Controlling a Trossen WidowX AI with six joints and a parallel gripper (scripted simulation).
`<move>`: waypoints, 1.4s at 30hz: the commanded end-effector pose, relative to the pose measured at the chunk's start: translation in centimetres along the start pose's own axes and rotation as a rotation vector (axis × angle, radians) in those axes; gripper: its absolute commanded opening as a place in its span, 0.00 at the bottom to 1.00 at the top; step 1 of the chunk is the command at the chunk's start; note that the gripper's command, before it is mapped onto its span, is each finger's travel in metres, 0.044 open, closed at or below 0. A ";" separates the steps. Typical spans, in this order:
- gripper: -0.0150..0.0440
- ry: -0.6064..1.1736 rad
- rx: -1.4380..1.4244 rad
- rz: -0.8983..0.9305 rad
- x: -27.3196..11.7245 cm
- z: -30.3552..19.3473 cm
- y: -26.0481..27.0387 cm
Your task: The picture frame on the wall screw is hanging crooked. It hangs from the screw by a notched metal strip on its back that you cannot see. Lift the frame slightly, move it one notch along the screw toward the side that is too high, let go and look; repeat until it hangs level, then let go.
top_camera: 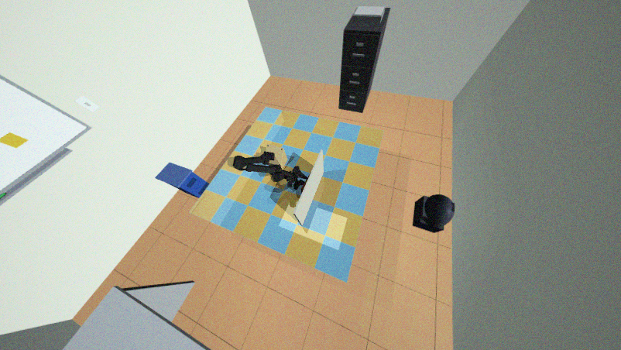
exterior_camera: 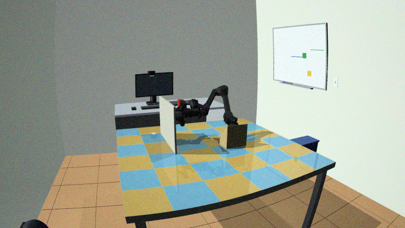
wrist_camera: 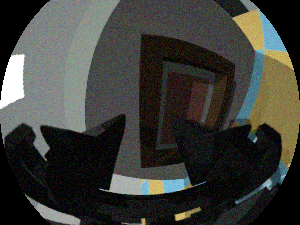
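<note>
The picture frame (wrist_camera: 150, 99) has a dark brown border, a grey inner line and a reddish picture. It hangs on the arm-side face of the upright panel (top_camera: 313, 178) (exterior_camera: 167, 127) (wrist_camera: 112, 64). Its left border looks near upright and its top border slopes down to the right in the wrist view, but the view is slanted and distorted, so its true tilt is hard to tell. The screw and strip are hidden. My gripper (top_camera: 305, 184) (exterior_camera: 179, 116) (wrist_camera: 148, 117) is open and empty, close to the panel. The right finger overlaps the frame's lower part in the wrist view; contact cannot be told.
The panel stands on the blue and yellow checkered table (top_camera: 276, 235) (exterior_camera: 190, 195). The arm's base is on the table beside a box (exterior_camera: 236, 136) behind the gripper. A desk (exterior_camera: 124, 111) with a monitor (exterior_camera: 153, 84) and a red object (exterior_camera: 180, 102) shows beyond the table.
</note>
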State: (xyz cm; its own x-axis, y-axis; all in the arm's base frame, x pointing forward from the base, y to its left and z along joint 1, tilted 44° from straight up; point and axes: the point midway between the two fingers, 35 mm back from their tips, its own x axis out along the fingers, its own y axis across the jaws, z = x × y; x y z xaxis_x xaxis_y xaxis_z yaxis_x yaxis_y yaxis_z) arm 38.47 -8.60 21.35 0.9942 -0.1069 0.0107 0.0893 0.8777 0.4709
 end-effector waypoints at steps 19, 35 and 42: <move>0.56 -0.004 0.002 -0.004 0.1 0.1 -0.1; 0.25 -0.004 0.002 -0.004 0.1 0.1 -0.1; 0.25 -0.004 0.002 -0.004 0.0 0.1 0.0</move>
State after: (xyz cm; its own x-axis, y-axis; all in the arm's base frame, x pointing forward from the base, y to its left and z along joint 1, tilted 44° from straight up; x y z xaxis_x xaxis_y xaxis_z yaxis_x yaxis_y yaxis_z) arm 38.50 -8.62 21.40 0.9941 -0.1074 0.0119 0.0892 0.8777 0.4708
